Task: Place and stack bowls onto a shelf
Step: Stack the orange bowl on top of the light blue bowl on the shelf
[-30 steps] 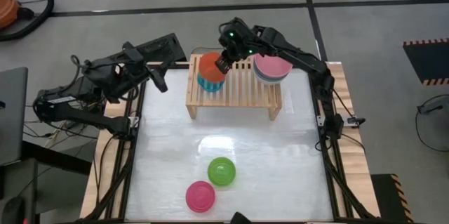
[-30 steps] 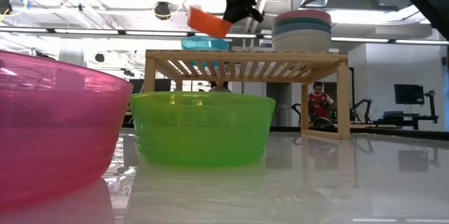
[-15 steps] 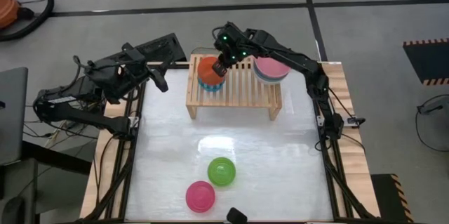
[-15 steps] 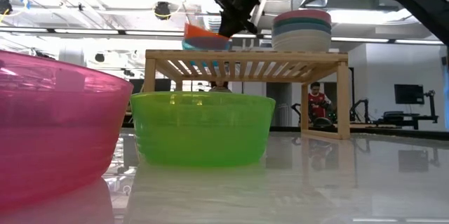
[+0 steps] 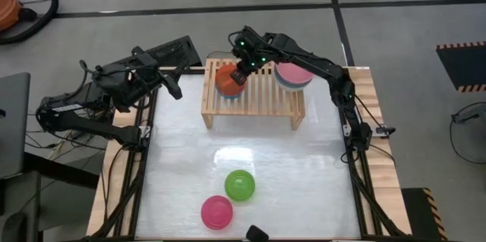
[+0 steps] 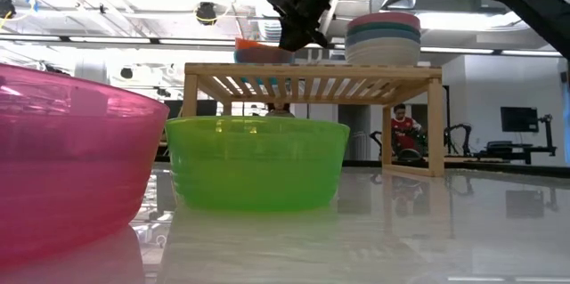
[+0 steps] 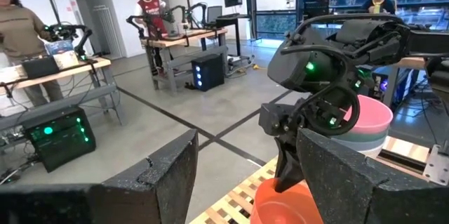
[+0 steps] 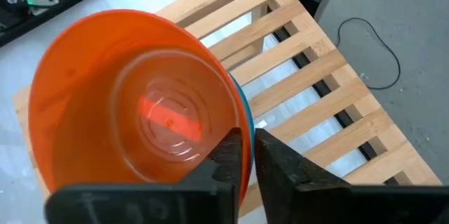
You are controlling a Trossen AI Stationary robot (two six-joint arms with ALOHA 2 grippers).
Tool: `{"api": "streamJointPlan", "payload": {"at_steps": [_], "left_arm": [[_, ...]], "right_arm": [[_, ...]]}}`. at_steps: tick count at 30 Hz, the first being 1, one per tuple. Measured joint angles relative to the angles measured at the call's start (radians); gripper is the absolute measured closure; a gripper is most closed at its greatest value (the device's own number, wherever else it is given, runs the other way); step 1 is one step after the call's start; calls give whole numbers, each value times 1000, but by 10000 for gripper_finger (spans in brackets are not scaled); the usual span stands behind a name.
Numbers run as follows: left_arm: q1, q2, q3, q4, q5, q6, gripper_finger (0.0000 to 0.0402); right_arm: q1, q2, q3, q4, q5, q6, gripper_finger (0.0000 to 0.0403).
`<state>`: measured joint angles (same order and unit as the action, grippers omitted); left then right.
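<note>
The red-orange bowl [image 5: 227, 77] sits nested in the cyan bowl [image 5: 230, 95] on the left end of the light-wood shelf [image 5: 262, 98]. My right gripper [image 5: 241, 73] is shut on the red-orange bowl and also shows in the low view [image 6: 298, 35]. A stack of larger bowls [image 5: 294, 73], pale pink on top, stands on the shelf's right end. The lime green bowl [image 5: 240, 185] and the magenta bowl [image 5: 216, 212] stand on the table near its near edge. My left gripper [image 5: 171, 86] is open and empty off the table's far left corner. My right gripper pinches the red-orange bowl's rim [image 8: 235, 136] on the side toward the shelf's middle, one finger inside the bowl and one outside. The fingers come from above, slanting down. The bowl sits about level, mouth up, inside the cyan bowl [image 8: 240, 101].
The shelf's slats [image 8: 316, 76] are bare between the two bowl stacks. The white tabletop [image 5: 250, 143] lies open in front of the shelf. Wooden side rails [image 5: 364, 83] edge the table. People show in the room beyond [image 7: 151, 10].
My right gripper has gone down and a little toward the table's left edge with the red-orange bowl. The bowl was tilted above the cyan bowl and now sits level, nested in it.
</note>
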<state>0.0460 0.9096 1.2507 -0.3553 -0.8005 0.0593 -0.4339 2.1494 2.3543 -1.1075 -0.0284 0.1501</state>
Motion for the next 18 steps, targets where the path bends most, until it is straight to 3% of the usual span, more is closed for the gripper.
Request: {"api": "streamJointPlan", "payload": {"at_steps": [7, 18], "left_arm": [[0, 0, 0, 1, 0, 0, 172], [0, 0, 0, -20, 0, -1, 172]], "right_arm": [[8, 0, 0, 5, 0, 18, 302], [6, -82, 1, 43, 42, 23, 215]]}}
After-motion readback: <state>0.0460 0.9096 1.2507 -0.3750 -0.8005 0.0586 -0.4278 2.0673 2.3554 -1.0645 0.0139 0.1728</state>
